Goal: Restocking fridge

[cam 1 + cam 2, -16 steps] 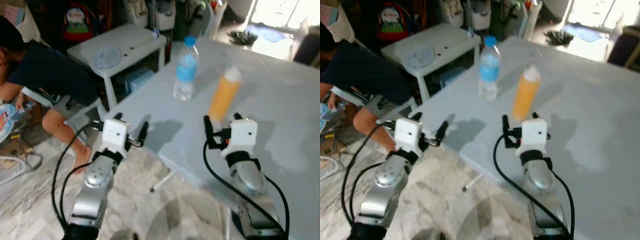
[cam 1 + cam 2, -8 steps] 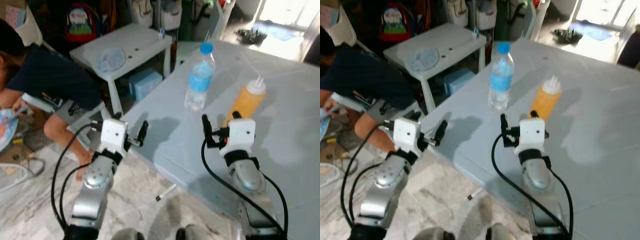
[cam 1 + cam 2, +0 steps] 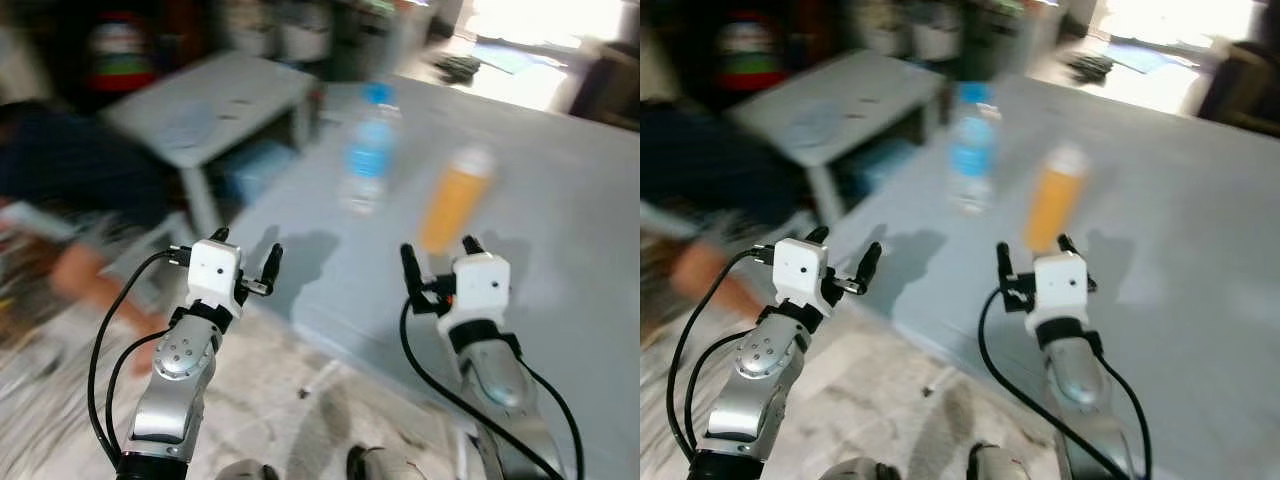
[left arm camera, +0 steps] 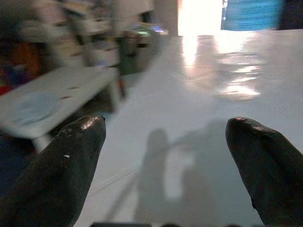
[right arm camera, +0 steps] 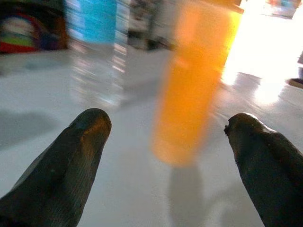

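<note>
Left end effector [image 3: 242, 268]: fingers spread wide, empty, just off the near edge of the pale bench [image 3: 560, 190]. Right end effector [image 3: 437, 263]: fingers spread wide, empty, above the bench surface. Just beyond it stands the orange squeeze bottle [image 3: 453, 198], upright. The water bottle [image 3: 366, 150] stands upright beside it, farther left. Both appear motion-blurred. A small white side table [image 3: 210, 95] lies beyond.

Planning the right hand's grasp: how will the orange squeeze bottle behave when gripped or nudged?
The orange squeeze bottle stands tall and narrow on the table, so a nudge probably tips it. Its smooth, likely soft plastic may flex between the open right hand.
</note>
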{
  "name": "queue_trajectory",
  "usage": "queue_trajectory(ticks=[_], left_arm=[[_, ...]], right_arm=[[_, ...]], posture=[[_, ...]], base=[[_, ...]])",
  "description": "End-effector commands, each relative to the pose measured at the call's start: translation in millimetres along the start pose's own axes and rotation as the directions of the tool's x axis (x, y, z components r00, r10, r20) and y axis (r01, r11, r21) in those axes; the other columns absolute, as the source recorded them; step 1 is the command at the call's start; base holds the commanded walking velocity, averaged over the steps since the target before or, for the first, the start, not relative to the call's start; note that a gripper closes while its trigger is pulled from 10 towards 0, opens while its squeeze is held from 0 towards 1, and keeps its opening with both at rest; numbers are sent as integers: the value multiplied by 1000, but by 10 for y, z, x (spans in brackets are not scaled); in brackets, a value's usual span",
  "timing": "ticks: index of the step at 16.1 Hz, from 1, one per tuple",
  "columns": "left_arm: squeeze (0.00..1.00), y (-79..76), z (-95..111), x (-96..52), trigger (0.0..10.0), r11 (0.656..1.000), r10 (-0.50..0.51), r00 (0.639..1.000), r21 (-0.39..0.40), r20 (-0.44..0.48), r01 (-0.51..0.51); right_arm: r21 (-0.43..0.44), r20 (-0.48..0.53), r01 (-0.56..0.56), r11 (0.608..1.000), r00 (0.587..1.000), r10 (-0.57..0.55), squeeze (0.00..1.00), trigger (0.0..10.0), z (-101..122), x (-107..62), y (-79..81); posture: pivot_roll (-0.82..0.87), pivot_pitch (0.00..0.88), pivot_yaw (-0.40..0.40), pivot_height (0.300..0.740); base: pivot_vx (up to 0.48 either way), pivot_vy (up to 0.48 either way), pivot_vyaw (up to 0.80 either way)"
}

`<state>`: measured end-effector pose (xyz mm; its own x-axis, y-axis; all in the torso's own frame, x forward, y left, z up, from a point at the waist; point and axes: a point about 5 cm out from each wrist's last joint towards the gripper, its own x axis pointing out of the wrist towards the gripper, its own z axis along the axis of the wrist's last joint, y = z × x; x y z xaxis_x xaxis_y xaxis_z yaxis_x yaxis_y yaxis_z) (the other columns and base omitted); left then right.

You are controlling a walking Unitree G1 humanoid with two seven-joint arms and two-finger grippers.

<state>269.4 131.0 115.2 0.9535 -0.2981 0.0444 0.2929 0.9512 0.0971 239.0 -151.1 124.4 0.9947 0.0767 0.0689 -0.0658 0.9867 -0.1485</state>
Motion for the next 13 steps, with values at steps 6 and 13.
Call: queue_trajectory(ticks=[6,13], left_arm=[[0,-24,58,42,10000,1000,-27,1000,7,15,27],[0,22,60,12,10000,1000,-9,1000,21,7,9]], right_arm=[[-23,66,6,1000,998,-5,0,10000,150,118,-88],[-58,135,-119,991,983,126,0,10000,319,386,-77]], posture=[[5,90,28,740],[22,96,29,740]], base=[[0,0,-667],[0,0,0]])
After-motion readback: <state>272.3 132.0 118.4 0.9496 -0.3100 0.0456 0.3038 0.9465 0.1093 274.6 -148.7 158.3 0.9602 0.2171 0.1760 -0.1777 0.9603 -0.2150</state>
